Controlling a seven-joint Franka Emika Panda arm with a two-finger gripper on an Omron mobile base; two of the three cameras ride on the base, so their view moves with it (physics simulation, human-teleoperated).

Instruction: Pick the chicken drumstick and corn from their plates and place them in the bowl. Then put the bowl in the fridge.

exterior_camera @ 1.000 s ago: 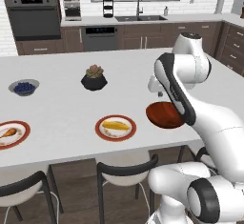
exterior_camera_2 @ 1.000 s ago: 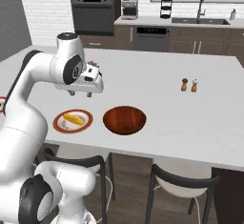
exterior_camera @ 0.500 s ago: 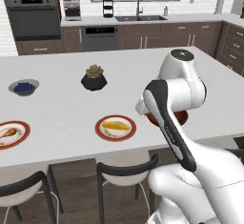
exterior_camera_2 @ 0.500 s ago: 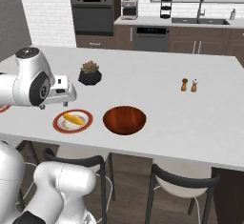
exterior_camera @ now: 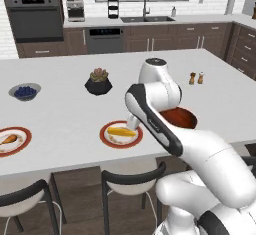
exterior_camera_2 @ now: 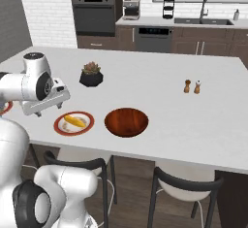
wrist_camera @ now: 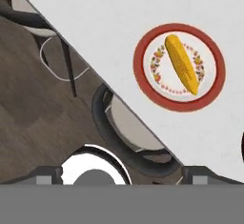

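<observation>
- Gripper [wrist_camera: 122,174] standing wide open, tips spread far apart at the bottom of the hand view, holding nothing, hanging over the counter's near edge above a stool [wrist_camera: 128,127].
- Two dark stools [exterior_camera: 132,179] tucked under the counter's near side.
- Corn [exterior_camera: 121,131] lying on its plate [exterior_camera: 106,138] near the front edge, just beside the arm's forearm in the left base view; same corn [wrist_camera: 181,64] lying diagonally across the white centre of the plate [wrist_camera: 143,75] in the hand view.
- Drumstick [exterior_camera: 7,139] resting on a second plate [exterior_camera: 22,140] well to the left, also by the front edge.
- Bowl [exterior_camera_2: 126,122] sitting empty just right of the corn's plate [exterior_camera_2: 60,126], not touching it; partly hidden behind the arm in the left base view.
- Hand [exterior_camera_2: 46,98] hovering left of the corn [exterior_camera_2: 75,121] in the right base view, apart from it.
- Blue-grey bowl [exterior_camera: 24,91] of blueberries sitting farther back on the left.
- Black plant pot [exterior_camera: 98,82] standing near mid-counter, behind the corn.
- Two shakers [exterior_camera: 196,78] standing side by side farther right.
- Oven [exterior_camera: 34,16], coffee maker [exterior_camera: 75,8] and sink faucet [exterior_camera: 146,7] lining the back wall.
</observation>
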